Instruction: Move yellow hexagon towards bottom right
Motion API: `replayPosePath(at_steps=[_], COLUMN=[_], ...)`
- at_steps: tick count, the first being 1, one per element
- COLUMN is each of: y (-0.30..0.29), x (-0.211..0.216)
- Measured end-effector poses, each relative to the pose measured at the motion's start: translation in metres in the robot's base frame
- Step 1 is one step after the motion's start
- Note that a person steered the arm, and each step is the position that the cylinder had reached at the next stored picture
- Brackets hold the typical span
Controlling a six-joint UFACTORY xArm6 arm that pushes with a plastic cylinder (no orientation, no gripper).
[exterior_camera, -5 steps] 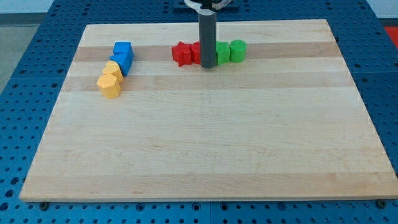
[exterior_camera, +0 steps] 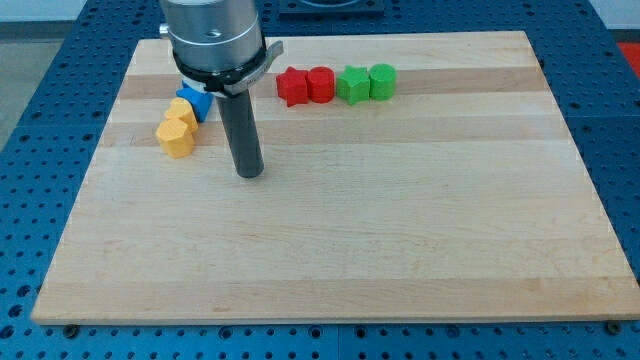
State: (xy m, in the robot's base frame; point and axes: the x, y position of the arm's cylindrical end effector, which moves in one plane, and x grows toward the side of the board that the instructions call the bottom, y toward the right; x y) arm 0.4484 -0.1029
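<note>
Yellow hexagon block [exterior_camera: 177, 139], a small matte plastic piece with flat sides, sits near the upper left of the pale wooden board [exterior_camera: 330, 240], touching a second yellow block [exterior_camera: 181, 113] of unclear shape just above it. Above that pair, a blue block [exterior_camera: 193, 101] shows only in part, the rest hidden behind the arm's grey metal housing [exterior_camera: 212, 35]. My tip [exterior_camera: 249, 174] rests on the board to the view's right of the yellow hexagon and slightly lower, near it but apart. The arm carries no pincer, only the straight dark rod, so nothing is held. Along the view's top, well apart from the tip, four blocks stand in a row: a red star-like block [exterior_camera: 291, 86], a red cylinder [exterior_camera: 320, 83], a green star-like block [exterior_camera: 352, 84] and a green cylinder [exterior_camera: 382, 80].
</note>
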Motion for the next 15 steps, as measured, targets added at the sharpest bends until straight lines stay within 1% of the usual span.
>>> replayPosePath(at_steps=[1,3,4,5,6,7,11,15], y=[-0.04,-0.138,-0.16,-0.159,-0.146,-0.121,0.015,0.129], x=[0.0,0.0,-0.015,-0.029,-0.048,-0.051,-0.051,-0.049])
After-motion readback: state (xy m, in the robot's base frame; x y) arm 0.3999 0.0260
